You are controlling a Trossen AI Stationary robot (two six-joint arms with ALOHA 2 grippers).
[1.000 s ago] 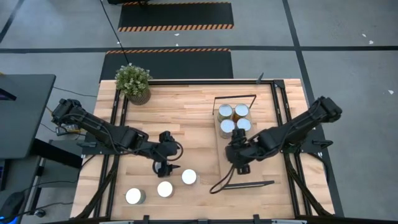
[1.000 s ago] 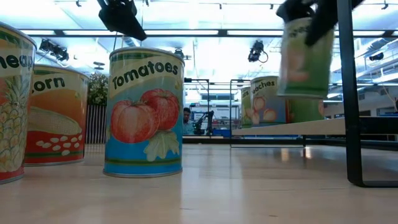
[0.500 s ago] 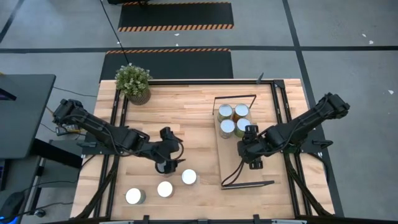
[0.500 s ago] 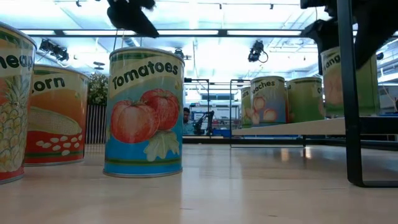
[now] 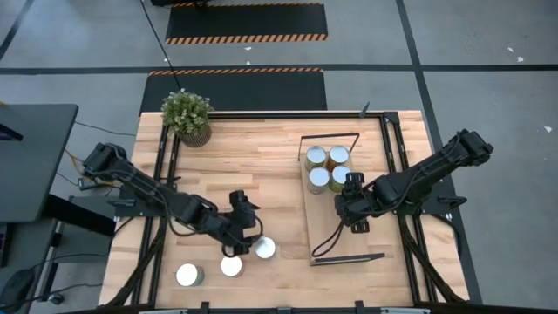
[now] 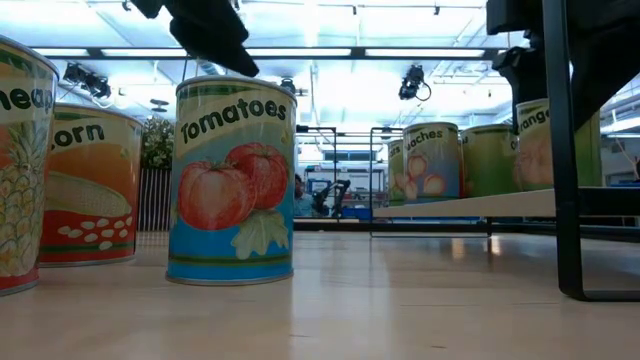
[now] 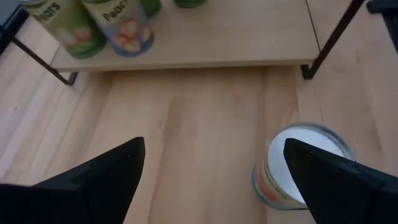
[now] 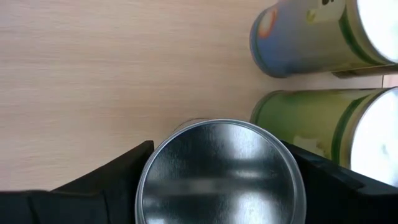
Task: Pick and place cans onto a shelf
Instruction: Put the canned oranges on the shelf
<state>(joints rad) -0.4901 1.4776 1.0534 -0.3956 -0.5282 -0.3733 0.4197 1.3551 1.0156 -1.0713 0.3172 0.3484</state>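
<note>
The shelf (image 5: pixel 340 205) is being carried by the counter (image 5: pixel 270 157) on its right part, a light-wood board with black wire frames at both short ends. Four cans (image 5: pixel 328 168) are standing in a tight square at the far end of the board. A fifth can (image 8: pixel 221 171) is being pinched between the fingers of the right hand (image 5: pixel 352 207), just beside that group and over the shelf; its round metal top is filling the right wrist view, with a blue-labelled and a green-labelled can next to it.

Three more cans are standing on the counter near its front left: the tomato can (image 5: pixel 265 248), a second can (image 5: pixel 231 265) and a third (image 5: pixel 189 276). The left hand (image 5: pixel 245 242) is being held spread above the tomato can, with nothing between its fingers. A potted plant (image 5: pixel 187 115) is standing at the far left corner.
</note>
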